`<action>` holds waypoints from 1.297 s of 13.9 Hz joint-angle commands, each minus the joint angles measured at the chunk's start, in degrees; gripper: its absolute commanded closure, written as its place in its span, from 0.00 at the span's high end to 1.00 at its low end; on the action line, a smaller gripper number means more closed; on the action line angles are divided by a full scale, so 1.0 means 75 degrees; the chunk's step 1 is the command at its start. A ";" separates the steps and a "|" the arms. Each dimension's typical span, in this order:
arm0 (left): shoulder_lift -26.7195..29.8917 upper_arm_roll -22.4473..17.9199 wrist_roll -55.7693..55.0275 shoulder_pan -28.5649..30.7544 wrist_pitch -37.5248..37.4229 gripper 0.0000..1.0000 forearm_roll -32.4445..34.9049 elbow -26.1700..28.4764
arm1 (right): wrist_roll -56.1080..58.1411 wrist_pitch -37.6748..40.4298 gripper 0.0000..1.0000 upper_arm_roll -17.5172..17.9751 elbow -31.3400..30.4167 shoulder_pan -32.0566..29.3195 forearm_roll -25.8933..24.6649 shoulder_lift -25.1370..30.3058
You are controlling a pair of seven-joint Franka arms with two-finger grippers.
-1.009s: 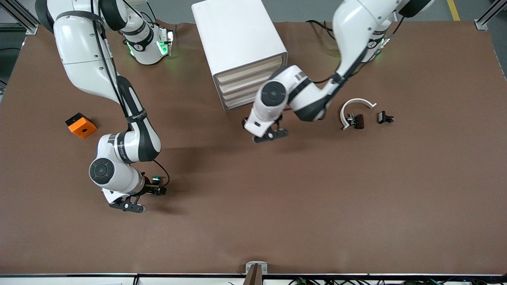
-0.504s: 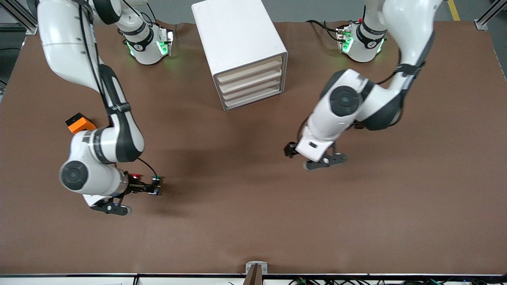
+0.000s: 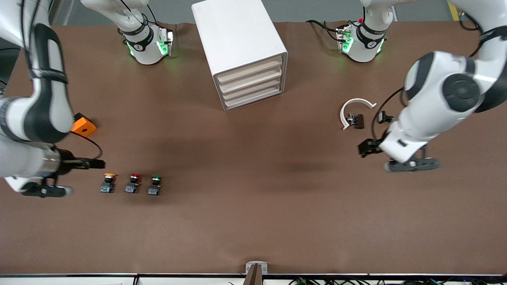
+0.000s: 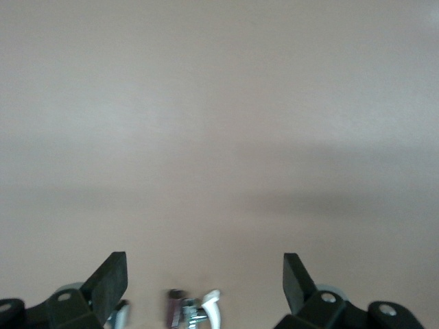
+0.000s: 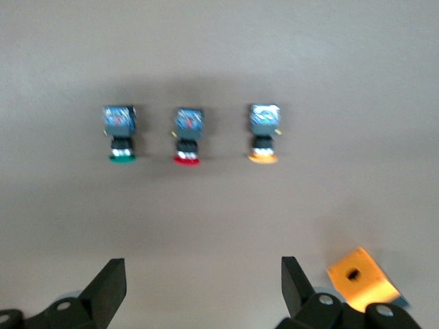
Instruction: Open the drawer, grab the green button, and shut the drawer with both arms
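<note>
The white cabinet (image 3: 235,35) stands at the table's back, with all four cream drawer fronts (image 3: 253,83) flush and shut. The green button (image 3: 155,185) (image 5: 121,133) lies on the table in a row with a red-capped button (image 3: 132,183) (image 5: 187,136) and a yellow-capped button (image 3: 107,183) (image 5: 263,133), at the row's end closest to the table's middle. My right gripper (image 3: 97,163) (image 5: 204,288) is open and empty, over the table beside the yellow-capped button. My left gripper (image 3: 365,147) (image 4: 204,288) is open and empty, over the table by the white curved piece.
An orange block (image 3: 83,126) (image 5: 361,277) lies by the right arm's hand. A white curved piece (image 3: 354,105) with a dark part (image 3: 356,120) and a small black part (image 3: 384,117) lie toward the left arm's end.
The right gripper let go of the green button and drew back toward its end of the table. The left arm swung from the cabinet front out to its own end.
</note>
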State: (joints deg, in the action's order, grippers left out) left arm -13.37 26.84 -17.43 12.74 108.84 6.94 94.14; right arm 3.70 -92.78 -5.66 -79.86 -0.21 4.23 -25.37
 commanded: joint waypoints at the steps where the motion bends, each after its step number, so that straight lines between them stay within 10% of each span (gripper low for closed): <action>1: 0.0996 0.0090 0.0577 0.0748 -0.0296 1.00 -0.0338 0.0385 | 0.0409 0.0765 1.00 0.0157 -0.0239 -0.0440 -0.0526 0.0907; 6: 0.1724 0.0055 0.2510 0.2249 -0.0602 1.00 -0.1288 0.0385 | 0.0409 0.1436 1.00 0.0157 -0.0496 -0.0687 -0.0704 0.2140; 13: 0.1725 -0.0166 0.2524 0.2158 -0.0637 1.00 -0.1347 0.0000 | 0.0433 0.1484 1.00 0.0169 -0.0638 -0.0698 -0.1021 0.2164; 18: 0.1689 -0.3081 0.2465 -0.0780 -0.0602 1.00 -0.1359 -0.0072 | 0.0340 0.1226 1.00 0.0181 -0.0416 -0.0676 -0.1080 0.2094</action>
State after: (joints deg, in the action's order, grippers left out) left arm -1.23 10.16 0.79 13.45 104.46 -2.24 93.94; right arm 6.39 -83.20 -5.49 -83.85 -4.50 -2.59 -9.97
